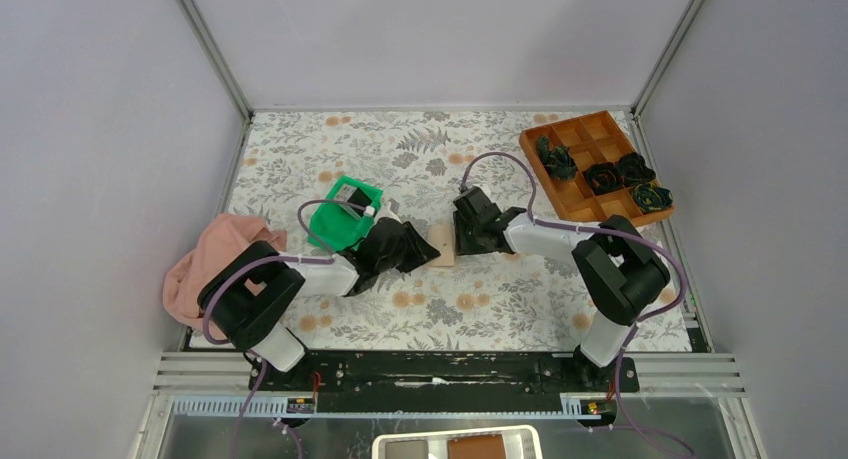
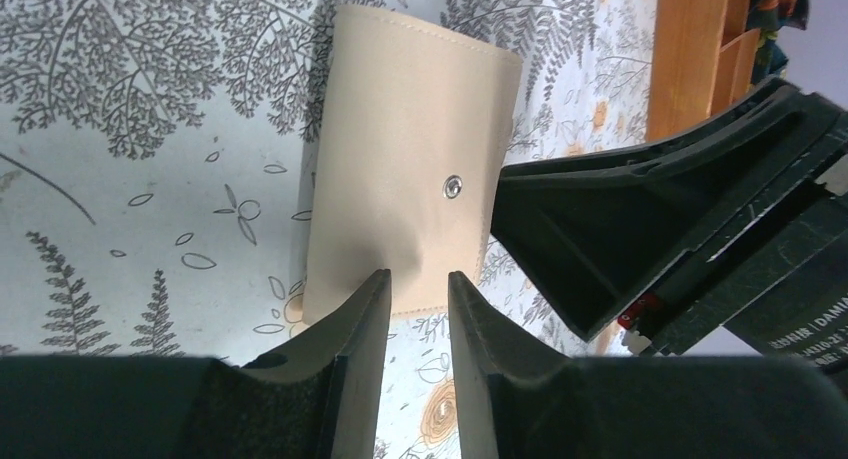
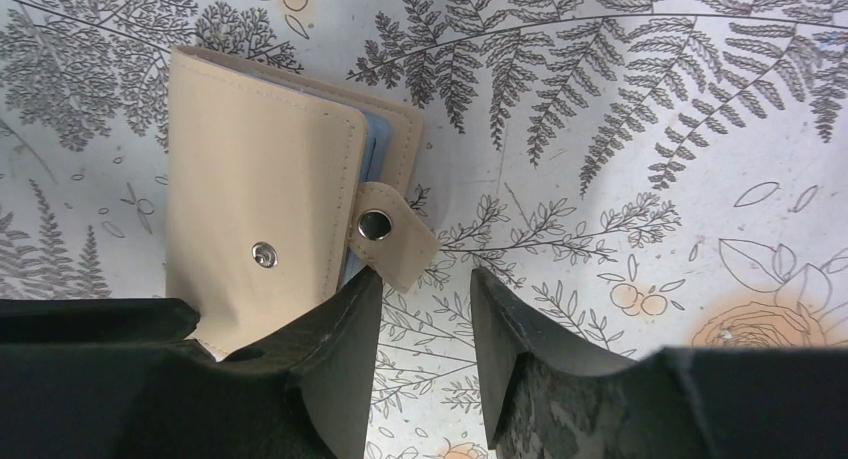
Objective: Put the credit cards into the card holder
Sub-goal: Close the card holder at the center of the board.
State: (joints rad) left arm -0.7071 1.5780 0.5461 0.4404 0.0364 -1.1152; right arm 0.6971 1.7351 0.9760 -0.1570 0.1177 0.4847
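The card holder (image 1: 443,249) lies folded on the floral table between my two grippers. It is tan, with a metal snap (image 2: 453,186) on its outer face. Its tab (image 3: 392,232) hangs loose at the open edge, where the blue-grey inner face (image 3: 380,144) shows. My left gripper (image 2: 418,281) is open by a narrow gap over the holder's near edge, with nothing between the fingers. My right gripper (image 3: 424,277) is open and empty, its left fingertip just beside the tab. A dark credit card (image 1: 349,194) sits in the green tray (image 1: 330,227).
An orange-brown compartment box (image 1: 578,144) with dark rosette lumps (image 1: 604,175) stands at the back right. A pink cloth (image 1: 210,259) lies at the left edge. Grey walls close in the table on three sides.
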